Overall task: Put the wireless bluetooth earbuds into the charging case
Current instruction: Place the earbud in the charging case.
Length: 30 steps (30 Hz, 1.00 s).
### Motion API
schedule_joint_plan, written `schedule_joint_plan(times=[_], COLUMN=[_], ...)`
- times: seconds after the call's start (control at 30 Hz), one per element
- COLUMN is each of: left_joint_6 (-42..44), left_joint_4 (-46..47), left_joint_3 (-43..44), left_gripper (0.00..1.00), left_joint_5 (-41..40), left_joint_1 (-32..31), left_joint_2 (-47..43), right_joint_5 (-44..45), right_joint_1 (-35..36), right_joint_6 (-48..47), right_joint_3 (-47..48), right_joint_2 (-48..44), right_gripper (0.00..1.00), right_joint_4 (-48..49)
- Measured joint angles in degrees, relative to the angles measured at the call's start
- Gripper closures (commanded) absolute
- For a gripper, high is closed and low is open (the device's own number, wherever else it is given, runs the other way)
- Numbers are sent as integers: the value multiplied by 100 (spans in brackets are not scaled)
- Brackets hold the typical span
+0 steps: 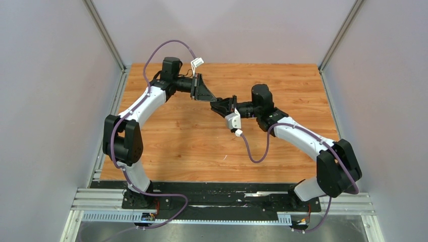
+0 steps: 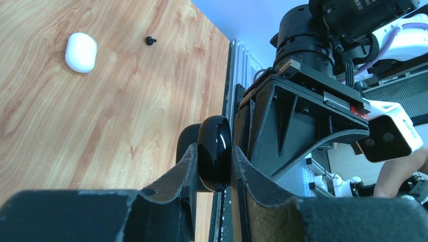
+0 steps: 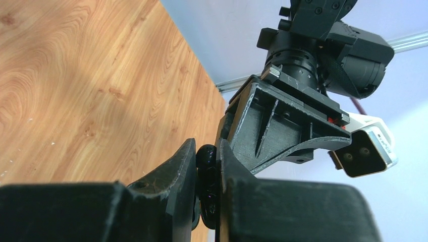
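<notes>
Your black charging case (image 2: 214,143) is up in the air over the middle of the worktop (image 1: 176,146), pinched tight in the left jaws. The right jaws face them from 3 o'clock in the top view and look clamped on the same glossy shell (image 3: 207,174). Can't tell if the lid's open.

In the left wrist view, one black earbud (image 2: 150,40) lies loose on the wood at about 11 o'clock from the case. A white case (image 2: 81,52) sits at the bud's 8 o'clock and looks closed. No other buds are in view.

So I'd say nothing's seated yet and pretty much the whole job's ahead of you.
</notes>
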Motion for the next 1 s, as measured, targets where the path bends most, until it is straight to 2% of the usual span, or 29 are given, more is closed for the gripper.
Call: schedule_joint_plan(times=[0.43,0.53,0.63,0.73,0.83,1.0], left_joint_6=[-590,-739,-828,-879,-916,-957], left_joint_4=[675,859,962,1021,1023,1029], left_joint_3=[-114,-129,-129,-129,-131,-131], left_gripper=[100,100,100,100,100,100], left_joint_5=[269,341,372,387,398,448], left_joint_1=[7,26,37,37,37,22], left_joint_2=[17,33,46,70,105,109], right_joint_5=[98,146,186,199,210,227], right_joint_1=[50,66,68,70,72,92], right_joint_6=[-382,-382,-378,-382,-380,-380], right_joint_3=[-752,-817,-824,-820,-745,-549], right_joint_2=[-103,-87,-83,-85,-85,-85], right_gripper=[100,95,84,83,77,77], right_joint_4=[1480,1700,1751,1705,1502,1097])
